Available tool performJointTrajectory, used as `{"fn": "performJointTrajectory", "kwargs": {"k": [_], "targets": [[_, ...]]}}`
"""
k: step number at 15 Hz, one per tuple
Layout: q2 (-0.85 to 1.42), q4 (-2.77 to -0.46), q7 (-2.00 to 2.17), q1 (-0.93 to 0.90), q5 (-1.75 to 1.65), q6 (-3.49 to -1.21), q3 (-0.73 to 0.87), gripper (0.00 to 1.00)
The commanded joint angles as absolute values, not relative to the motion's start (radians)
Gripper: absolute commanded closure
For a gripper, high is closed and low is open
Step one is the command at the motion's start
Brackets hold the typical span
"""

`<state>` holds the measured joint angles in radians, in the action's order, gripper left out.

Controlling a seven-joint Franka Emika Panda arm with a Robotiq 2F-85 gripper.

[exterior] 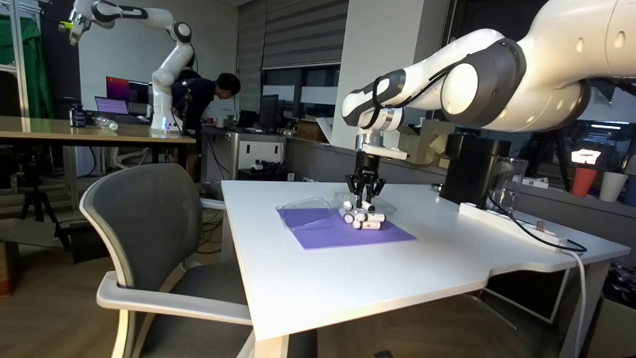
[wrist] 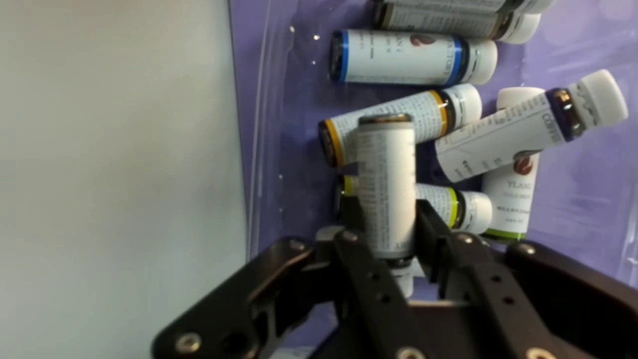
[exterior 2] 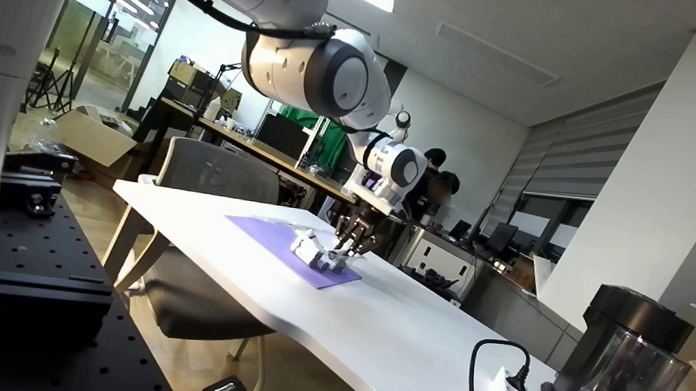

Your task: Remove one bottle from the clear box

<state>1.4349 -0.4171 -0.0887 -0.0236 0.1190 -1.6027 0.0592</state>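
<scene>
The clear box (wrist: 255, 164) lies on the purple mat, its see-through wall running down the left of the wrist view. Its edge also shows behind the bottles in an exterior view (exterior: 389, 204). Several small white-labelled bottles with white caps lie in it, such as a blue-banded bottle (wrist: 401, 57), an orange-banded bottle (wrist: 423, 112) and a tilted bottle (wrist: 503, 134) resting across another one. My gripper (wrist: 388, 214), pointing down in both exterior views (exterior: 365, 201) (exterior 2: 349, 245), is shut on a white-labelled bottle (wrist: 386, 174). This held bottle overlaps a yellow-green-banded bottle (wrist: 441, 202); the height between them is unclear.
A clear plastic lid or tray (exterior: 305, 214) lies on the purple mat (exterior: 323, 241) beside the bottles. The white table (exterior: 397, 278) also bears a power strip (exterior: 507, 226) with a cable and a black machine (exterior: 469, 169). A grey chair (exterior: 144, 223) stands at the table's edge.
</scene>
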Motion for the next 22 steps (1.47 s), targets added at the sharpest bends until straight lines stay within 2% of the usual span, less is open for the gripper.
{"fn": "performJointTrajectory", "kwargs": {"k": [1,2,8,16,22], "targets": [[1.415,-0.431,-0.129,-0.008,0.146,-1.606,0.030,0.97],[1.408,-0.431,-0.142,-0.003,0.157,-1.598,0.018,0.93],[1.348,-0.402,-0.231,0.035,0.232,-1.570,-0.038,0.93],[1.342,-0.403,-0.233,0.146,0.229,-1.788,-0.011,0.93],[1.377,-0.443,-0.211,0.221,0.219,-1.859,-0.006,0.93]]}}
